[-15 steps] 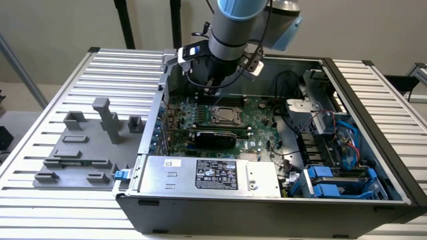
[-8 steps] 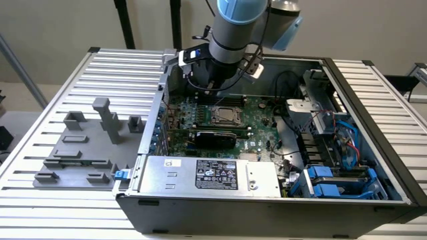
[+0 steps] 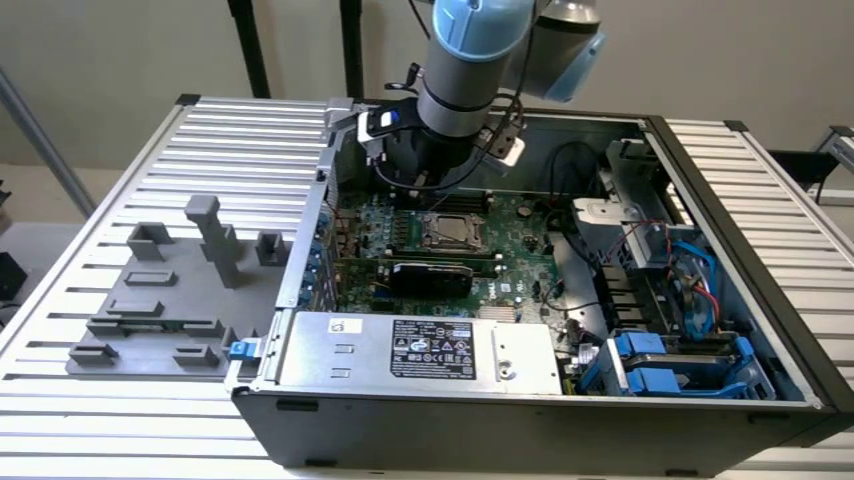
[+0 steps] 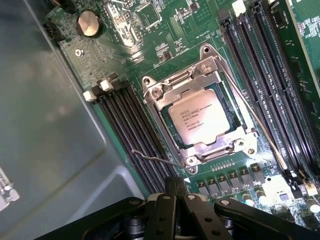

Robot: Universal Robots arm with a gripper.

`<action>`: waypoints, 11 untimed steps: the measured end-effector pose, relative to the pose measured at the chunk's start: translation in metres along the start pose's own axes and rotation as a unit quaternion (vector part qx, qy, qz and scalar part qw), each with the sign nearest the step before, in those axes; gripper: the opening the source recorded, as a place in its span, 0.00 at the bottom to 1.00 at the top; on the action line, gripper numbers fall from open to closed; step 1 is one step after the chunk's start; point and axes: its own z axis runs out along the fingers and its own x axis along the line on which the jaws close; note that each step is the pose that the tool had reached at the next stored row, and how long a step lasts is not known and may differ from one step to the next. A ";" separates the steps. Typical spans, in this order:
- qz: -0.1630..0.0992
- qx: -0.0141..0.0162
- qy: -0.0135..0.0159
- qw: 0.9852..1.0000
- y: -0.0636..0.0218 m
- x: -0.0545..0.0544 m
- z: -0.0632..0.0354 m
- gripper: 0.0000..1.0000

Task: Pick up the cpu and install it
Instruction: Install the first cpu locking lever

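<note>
The cpu (image 4: 200, 118), a silver-topped square chip with printed text, lies flat inside the metal socket frame (image 4: 165, 90) on the green motherboard. In the exterior view the cpu (image 3: 449, 228) sits in the middle of the open computer case, just below the arm's wrist. My gripper (image 4: 176, 186) hovers above the board beside the socket's corner, apart from the chip. Its dark fingers (image 4: 169, 200) are pressed together with nothing between them. A thin wire lever (image 4: 155, 159) of the socket sticks out near the fingertips. From the exterior view the gripper (image 3: 438, 185) hangs over the board's far part.
Black memory slots (image 4: 132, 130) flank the socket on both sides. The case wall (image 4: 45, 125) rises close by. A power supply (image 3: 420, 348) fills the case front, blue drive bays (image 3: 674, 365) and cables the exterior view's right. Grey fixture blocks (image 3: 174, 290) stand on the slatted table.
</note>
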 end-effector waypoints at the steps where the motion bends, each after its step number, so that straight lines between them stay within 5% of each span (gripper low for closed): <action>1: 0.000 -0.001 -0.001 1.000 0.0003 0.000 0.0013 0.11; 11: 0.006 -0.009 -0.007 1.000 0.0027 0.002 0.0098 0.11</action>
